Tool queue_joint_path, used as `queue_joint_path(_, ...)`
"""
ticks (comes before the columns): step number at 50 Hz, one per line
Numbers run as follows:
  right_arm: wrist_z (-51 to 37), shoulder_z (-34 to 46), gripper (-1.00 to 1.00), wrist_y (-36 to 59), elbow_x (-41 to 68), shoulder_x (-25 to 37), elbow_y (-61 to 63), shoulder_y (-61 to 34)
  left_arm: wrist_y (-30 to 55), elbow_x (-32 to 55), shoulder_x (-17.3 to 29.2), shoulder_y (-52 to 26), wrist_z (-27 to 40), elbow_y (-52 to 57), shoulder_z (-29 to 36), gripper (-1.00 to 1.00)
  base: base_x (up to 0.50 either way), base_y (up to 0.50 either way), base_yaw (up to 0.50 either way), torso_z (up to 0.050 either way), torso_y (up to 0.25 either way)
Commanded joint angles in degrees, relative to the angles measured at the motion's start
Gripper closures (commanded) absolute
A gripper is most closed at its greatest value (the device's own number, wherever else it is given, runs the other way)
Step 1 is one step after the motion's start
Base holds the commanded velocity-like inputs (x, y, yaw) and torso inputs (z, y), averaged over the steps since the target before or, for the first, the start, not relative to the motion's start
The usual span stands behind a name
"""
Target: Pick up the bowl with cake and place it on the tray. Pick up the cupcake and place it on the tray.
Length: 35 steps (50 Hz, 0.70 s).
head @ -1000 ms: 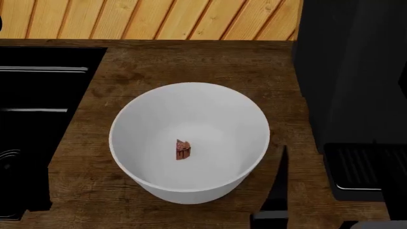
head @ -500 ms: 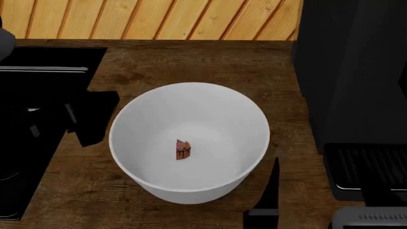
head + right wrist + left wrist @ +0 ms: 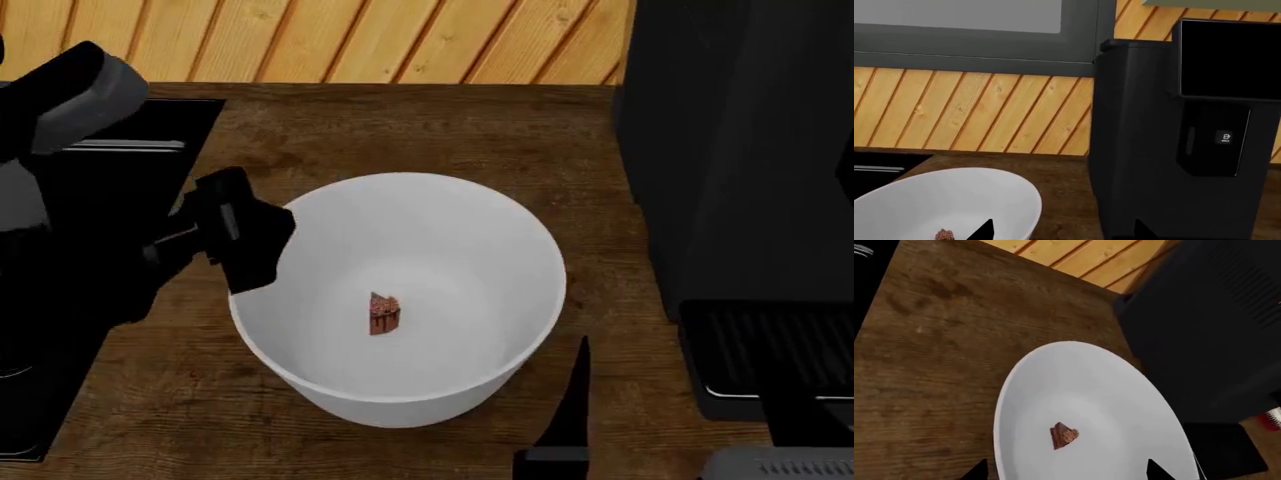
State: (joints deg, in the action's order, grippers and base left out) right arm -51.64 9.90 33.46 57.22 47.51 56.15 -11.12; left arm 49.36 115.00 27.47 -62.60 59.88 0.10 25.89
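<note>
The left pincer (image 3: 247, 240) hangs over the near rim of the one white bowl (image 3: 454, 240), its two fingertips spread apart with the rim between them. A single cake (image 3: 384, 314) slice lies on the bowl's floor, beyond that pincer. The right pincer (image 3: 577, 400) sits just beside the bowl's opposite wall, its fingers apart too. One wooden tabletop (image 3: 400, 130) carries the bowl; one black machine (image 3: 1174, 135) stands beyond the right pincer.

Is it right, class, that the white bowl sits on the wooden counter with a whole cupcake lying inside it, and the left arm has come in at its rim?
Not quite. Inside the bowl lies a tiny brown cake slice, not a cupcake; the head view shows it. The rest holds: the bowl sits on the wooden counter, and the left gripper is at its rim.
</note>
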Motion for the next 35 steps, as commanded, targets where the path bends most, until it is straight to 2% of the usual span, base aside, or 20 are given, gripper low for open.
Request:
queue_joint_path(1, 0.2, -0.4, -1.00, -1.0, 0.0, 0.8, 0.4, 1.2, -0.8, -2.1, -0.1, 0.8, 0.0, -0.9, 1.0, -1.00, 0.00, 0.00, 0.00, 0.000, 0.000)
queue_joint_path(35, 0.0, -3.2, -1.00, -4.5, 2.3, 5.9, 2.2, 4.7, -5.8, -14.9, -5.0, -0.5, -8.8, -16.5, 5.3, -1.00, 0.00, 0.00, 0.00, 0.000, 0.000)
